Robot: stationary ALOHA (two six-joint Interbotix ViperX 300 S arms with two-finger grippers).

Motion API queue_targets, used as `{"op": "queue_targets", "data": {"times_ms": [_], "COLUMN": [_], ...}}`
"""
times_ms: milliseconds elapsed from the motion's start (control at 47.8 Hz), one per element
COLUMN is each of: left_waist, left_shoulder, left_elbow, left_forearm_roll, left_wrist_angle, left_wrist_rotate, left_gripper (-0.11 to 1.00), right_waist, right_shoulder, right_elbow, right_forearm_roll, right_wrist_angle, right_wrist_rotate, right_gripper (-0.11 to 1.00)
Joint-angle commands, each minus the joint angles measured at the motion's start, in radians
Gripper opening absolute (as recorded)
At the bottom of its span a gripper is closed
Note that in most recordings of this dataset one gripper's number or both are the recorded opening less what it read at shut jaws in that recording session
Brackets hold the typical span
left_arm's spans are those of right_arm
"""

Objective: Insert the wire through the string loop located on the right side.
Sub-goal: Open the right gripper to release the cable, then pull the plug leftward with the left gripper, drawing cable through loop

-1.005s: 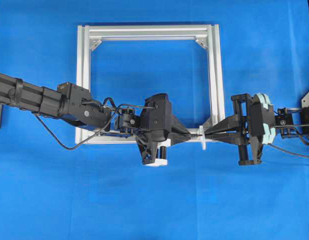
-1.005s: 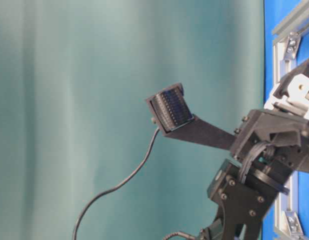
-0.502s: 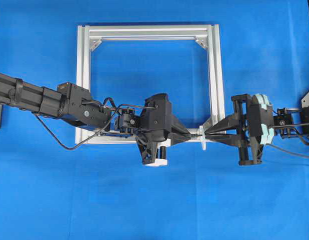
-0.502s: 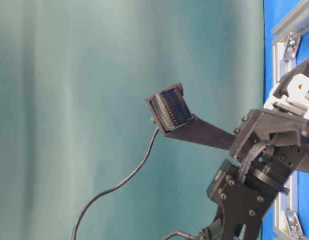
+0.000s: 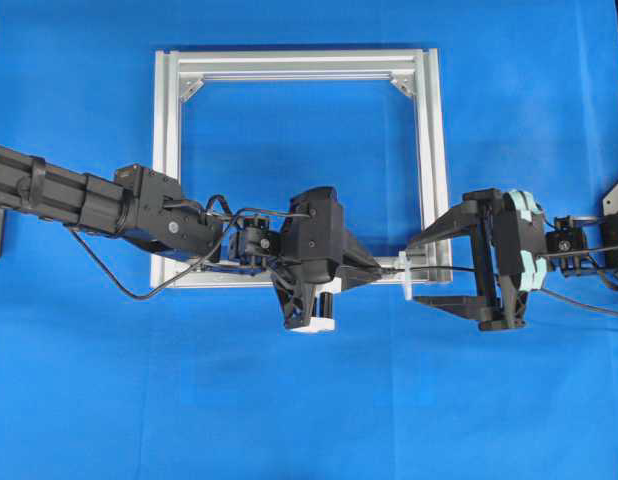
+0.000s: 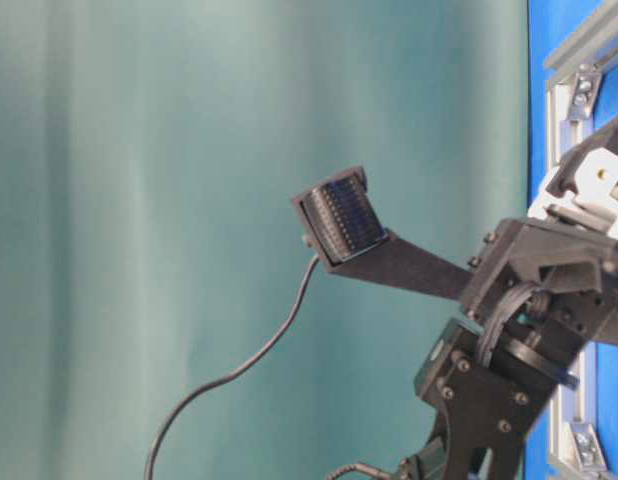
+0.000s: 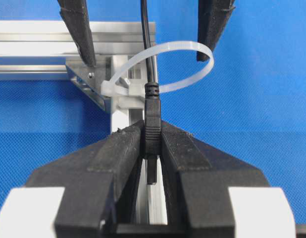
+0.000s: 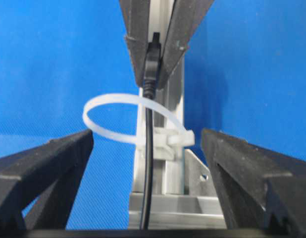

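Black and thin, the wire (image 7: 148, 54) runs straight through the string loop (image 7: 165, 67), a pale translucent tie on the frame's (image 5: 429, 150) lower right corner in the overhead view, its long axis lying front to back there. Left gripper (image 7: 152, 148) is clamped on the wire's plug just left of the loop. Right gripper (image 5: 421, 270) stands wide apart, straddling the cable and holding nothing, so it appears nearer the threaded length.

The wire (image 7: 152, 126) plug's tip sticks out in view past the left claw (image 7: 152, 148) fingers' grip.
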Motion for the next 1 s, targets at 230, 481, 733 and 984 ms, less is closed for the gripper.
{"op": "queue_targets", "data": {"times_ms": [230, 481, 733, 984], "left_waist": [0.002, 0.002, 0.002, -0.006], "left_shoulder": [-0.051, -0.195, -0.327, -0.439], "left_elbow": [0.014, 0.167, 0.351, 0.537], "left_forearm_roll": [0.003, 0.003, 0.003, 0.003], "left_wrist_angle": [-0.006, -0.011, -0.009, -0.011], "left_wrist_rotate": [0.002, 0.000, -0.005, -0.032], "left_gripper": [0.08, 0.08, 0.08, 0.08], "right_waist": [-0.002, -0.002, -0.002, 0.000], "right_shoulder": [-0.017, -0.017, -0.017, -0.017], "right_elbow": [-0.006, -0.006, -0.006, -0.005], "right_forearm_roll": [0.003, 0.003, 0.002, 0.002], "right_wrist_angle": [-0.003, -0.005, -0.003, -0.003], "right_wrist_rotate": [-0.002, -0.003, -0.005, -0.005], "right_gripper": [0.94, 0.94, 0.94, 0.94]}}
